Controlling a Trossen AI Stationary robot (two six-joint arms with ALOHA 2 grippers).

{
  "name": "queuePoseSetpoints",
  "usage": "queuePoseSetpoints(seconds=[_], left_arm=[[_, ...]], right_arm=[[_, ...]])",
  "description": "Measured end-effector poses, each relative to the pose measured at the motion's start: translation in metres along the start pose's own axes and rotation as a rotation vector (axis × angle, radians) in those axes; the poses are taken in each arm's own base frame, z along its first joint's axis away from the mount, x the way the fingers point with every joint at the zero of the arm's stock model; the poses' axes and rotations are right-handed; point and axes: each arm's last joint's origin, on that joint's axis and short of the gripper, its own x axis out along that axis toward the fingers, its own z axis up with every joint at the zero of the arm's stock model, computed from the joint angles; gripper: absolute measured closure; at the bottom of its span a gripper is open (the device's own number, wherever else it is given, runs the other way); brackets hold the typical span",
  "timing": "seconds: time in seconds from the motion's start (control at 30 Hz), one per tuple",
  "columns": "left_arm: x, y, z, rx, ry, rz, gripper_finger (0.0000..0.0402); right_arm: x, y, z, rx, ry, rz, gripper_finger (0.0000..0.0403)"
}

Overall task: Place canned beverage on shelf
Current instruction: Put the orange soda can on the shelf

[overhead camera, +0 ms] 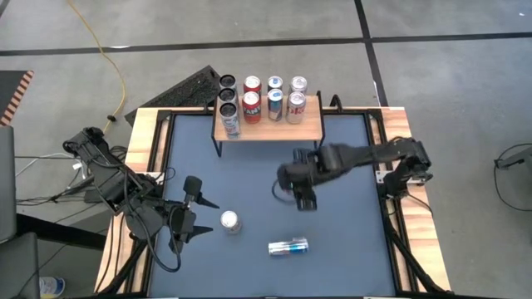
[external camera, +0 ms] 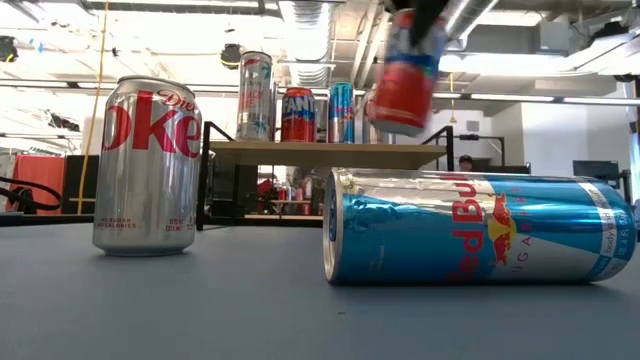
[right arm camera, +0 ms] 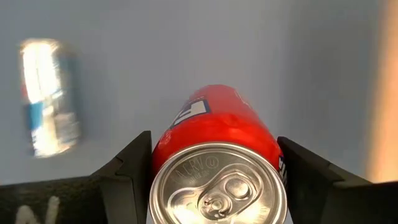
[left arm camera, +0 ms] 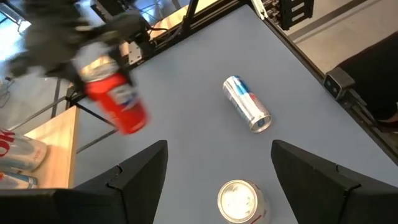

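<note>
**Red can lifted clear of the desk, shelf not yet reached**

The desk (overhead camera: 266,274) is a dark blue-grey mat inside a wooden rim. At its far edge stands the shelf (overhead camera: 309,126), a light-wood top on thin black legs, already carrying upright cans.

The right arm reaches in over the middle of the desk, short of the shelf. Its tool, the right gripper (right arm camera: 217,180), is clamped on the red can (right arm camera: 214,134): the wrist view shows a dark finger pressed on each side of the can's wall just below the silver lid. In the low view the red can (external camera: 405,75) hangs tilted in the air, well above the surface and in front of the shelf top.

The can will likely behave as a stiff, smooth cylinder: slippery painted metal, fairly heavy if full, thin-walled enough to dent under a hard squeeze. The curved side wall near the top, where the fingers sit now, looks the sound place to hold, with firm but moderate pressure.

The left gripper (left arm camera: 217,165) waits at the near left of the desk, its fingers wide apart and empty, with the upright Diet Coke can (overhead camera: 230,221) just ahead of it. The Red Bull can (overhead camera: 288,246) lies on its side nearby.
</note>
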Motion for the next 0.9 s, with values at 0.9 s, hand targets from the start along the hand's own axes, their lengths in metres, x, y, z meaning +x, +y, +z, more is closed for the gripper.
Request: queuePoseSetpoints(seconds=[0.9], left_arm=[[0.000, 0.001, -0.002, 0.055, 0.020, 0.026, 0.0127]], right_arm=[[-0.011, -0.149, 0.002, -0.023, -0.115, -0.185, 0.0153]])
